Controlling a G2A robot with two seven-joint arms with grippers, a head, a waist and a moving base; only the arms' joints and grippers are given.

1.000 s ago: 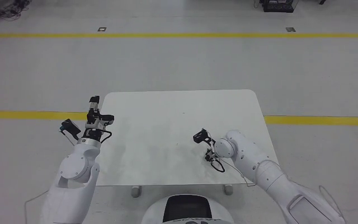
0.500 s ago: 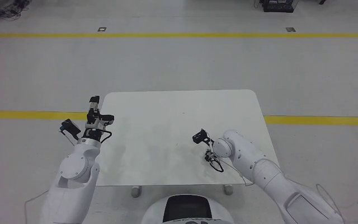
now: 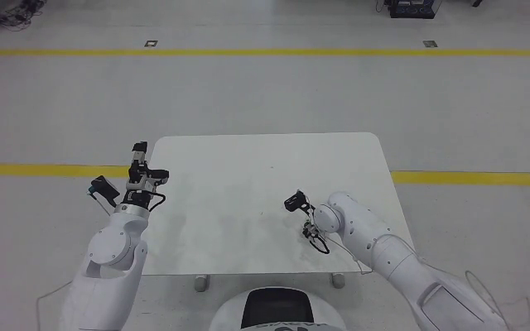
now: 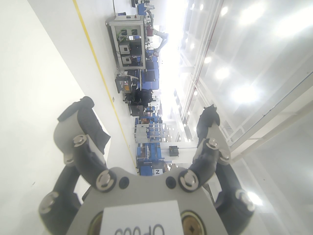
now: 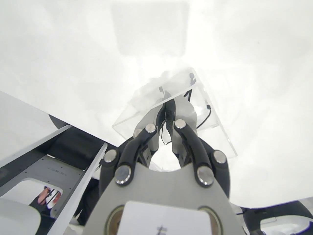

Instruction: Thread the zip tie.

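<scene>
Over the near right part of the table, the right gripper has its jaws nearly together, pinching what appears to be a thin black zip tie. The strip's long axis runs back along the fingers. The fingertips meet a clear plate. The left gripper is spread wide and empty, well apart at the table's left edge, so the right arm is nearer.
</scene>
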